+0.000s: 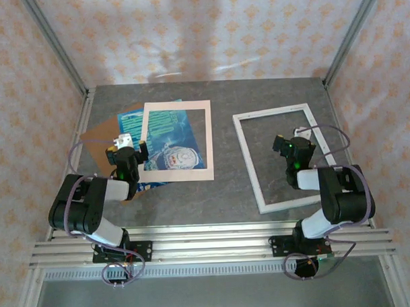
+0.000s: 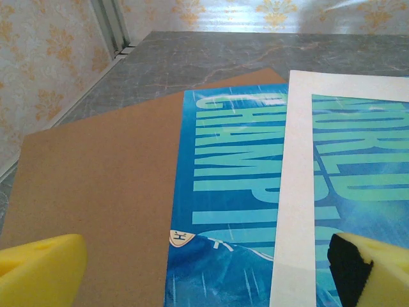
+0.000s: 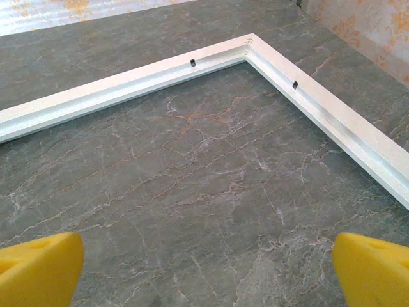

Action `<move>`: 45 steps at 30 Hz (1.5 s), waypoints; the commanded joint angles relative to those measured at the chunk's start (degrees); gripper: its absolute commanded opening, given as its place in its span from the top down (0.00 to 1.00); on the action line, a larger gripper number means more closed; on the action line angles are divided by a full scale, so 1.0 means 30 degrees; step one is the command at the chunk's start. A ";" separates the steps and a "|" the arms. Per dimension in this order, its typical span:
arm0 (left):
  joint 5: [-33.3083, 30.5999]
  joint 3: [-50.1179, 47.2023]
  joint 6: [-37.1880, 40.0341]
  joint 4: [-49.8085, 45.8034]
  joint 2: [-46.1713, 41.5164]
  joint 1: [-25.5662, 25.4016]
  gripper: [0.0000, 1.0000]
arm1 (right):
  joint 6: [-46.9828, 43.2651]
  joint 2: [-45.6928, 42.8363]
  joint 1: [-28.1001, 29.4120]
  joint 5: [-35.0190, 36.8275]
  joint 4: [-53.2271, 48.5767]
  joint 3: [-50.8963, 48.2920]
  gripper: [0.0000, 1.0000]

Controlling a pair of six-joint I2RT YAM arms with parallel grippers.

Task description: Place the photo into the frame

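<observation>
A: At the far left we see the board (image 1: 95, 138), flat matt brown, lying askew on the table (image 1: 226, 193), which is grey with pale marble veins.

B: On the board we find the photo (image 1: 132, 122), a glossy teal-blue rectangle with pale block lettering. The mat (image 1: 177, 174), a cream paper rectangle with a wide border, lies over the photo's right part, so the print shows through its window.

A: We place the left gripper (image 2: 204, 281) over the strip of photo between board and mat. Its jaws are spread wide and grip nothing. Its pads (image 2: 39, 267) are blunt wedges of yellow foam.

B: Right of the mat, well apart, we see the frame (image 1: 271, 111), a thin white rectangle lying flat on the table with bare stone inside it. From the right wrist we make out a stepped inner ledge and small dark clips.

A: The right gripper (image 3: 204, 275) hangs over the frame's inside, its jaws likewise wide apart and empty.
</observation>
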 commanded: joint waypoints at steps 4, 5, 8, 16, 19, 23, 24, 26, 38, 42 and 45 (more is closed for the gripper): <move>-0.0353 0.0216 0.0163 0.0518 -0.0002 0.0142 0.00 | -0.0164 0.0039 0.0057 0.0294 0.0300 0.0281 0.01; -0.0345 0.0216 0.0156 0.0518 -0.0002 0.0142 0.00 | -0.0146 0.0032 0.0057 0.0297 0.0302 0.0279 0.01; -0.0348 0.0216 0.0164 0.0533 -0.0002 0.0142 0.00 | -0.0148 0.0046 0.0058 0.0296 0.0315 0.0279 0.01; -0.0336 0.0245 0.0164 0.0515 -0.0002 0.0144 0.00 | -0.0106 0.0070 0.0015 0.0187 0.0189 0.0364 0.01; -0.0322 0.0245 0.0164 0.0492 0.0014 0.0149 0.00 | -0.0100 0.0038 0.0026 0.0179 0.0211 0.0363 0.01; -0.0331 0.0245 0.0164 0.0487 -0.0002 0.0156 0.00 | -0.0125 0.0018 0.0024 0.0150 0.0258 0.0304 0.01; -0.0324 0.0247 0.0162 0.0506 -0.0002 0.0142 0.00 | -0.0118 0.0018 0.0000 0.0143 0.0250 0.0314 0.01; -0.0363 0.0245 0.0163 0.0512 -0.0003 0.0134 0.00 | -0.0140 -0.0026 0.0014 0.0146 0.0298 0.0265 0.01; -0.1764 0.3416 -0.0942 -0.8778 -0.4914 -0.0414 0.00 | 0.0135 -0.3237 0.1372 -0.0952 -1.2694 0.6140 0.05; -0.0614 0.5640 -0.4670 -1.4382 -0.6024 -0.0470 0.00 | 0.1401 -0.2490 0.2468 -0.2256 -2.0333 1.0106 0.05; -0.0476 0.6894 -0.7700 -1.7677 -0.6351 -0.0671 0.00 | 0.3009 -0.1810 0.2847 -0.4408 -2.4343 1.1867 0.06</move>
